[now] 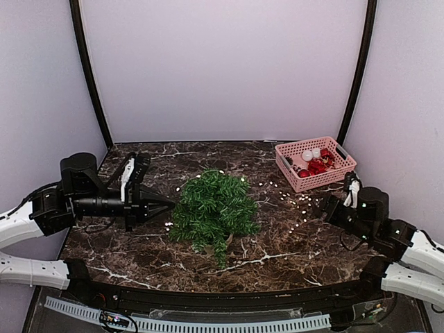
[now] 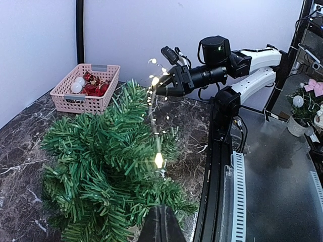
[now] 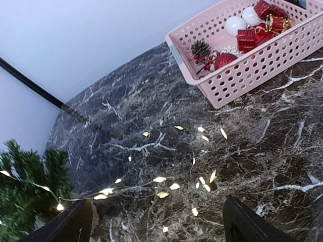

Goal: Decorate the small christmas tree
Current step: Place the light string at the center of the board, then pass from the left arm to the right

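The small christmas tree [image 1: 211, 208] stands mid-table, bushy and dark green [image 2: 101, 166]. A thin string of lights [image 1: 295, 201] runs from the tree's top above the marble to the right, and its lit bulbs hang scattered in the air. My left gripper [image 1: 166, 205] is shut, with its tip [image 2: 160, 222] against the tree's left side just below a glowing bulb [image 2: 158, 160]. I cannot make out whether it pinches the wire. My right gripper [image 1: 321, 206] hovers open at the loose lights [image 3: 156, 206], with nothing between its fingers.
A pink plastic basket [image 1: 326, 177] at the back right holds red ornaments and white balls [image 3: 252, 30]. The table's black front rail [image 2: 217, 166] runs along the near edge. Pale walls close in the back and both sides.
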Robot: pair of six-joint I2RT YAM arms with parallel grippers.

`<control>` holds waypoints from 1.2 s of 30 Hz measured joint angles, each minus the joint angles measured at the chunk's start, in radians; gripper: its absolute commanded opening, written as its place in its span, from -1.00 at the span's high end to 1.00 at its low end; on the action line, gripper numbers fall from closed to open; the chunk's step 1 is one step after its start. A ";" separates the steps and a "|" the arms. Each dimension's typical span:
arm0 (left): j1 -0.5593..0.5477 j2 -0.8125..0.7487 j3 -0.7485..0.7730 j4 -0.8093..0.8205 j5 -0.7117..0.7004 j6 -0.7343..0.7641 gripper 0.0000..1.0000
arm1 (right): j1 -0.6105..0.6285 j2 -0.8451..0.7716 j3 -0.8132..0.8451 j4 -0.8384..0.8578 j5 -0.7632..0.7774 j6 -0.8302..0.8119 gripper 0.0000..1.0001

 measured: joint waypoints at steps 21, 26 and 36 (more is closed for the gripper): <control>-0.013 0.082 0.085 -0.059 0.052 0.027 1.00 | 0.088 0.262 0.451 -0.071 -0.438 -0.264 -0.83; -0.017 0.105 0.088 -0.079 0.056 0.029 1.00 | 0.287 0.450 0.616 -0.025 -0.546 -0.323 -0.86; -0.022 0.119 0.108 -0.102 0.062 0.035 1.00 | 0.438 0.679 0.816 -0.002 -0.645 -0.414 -0.46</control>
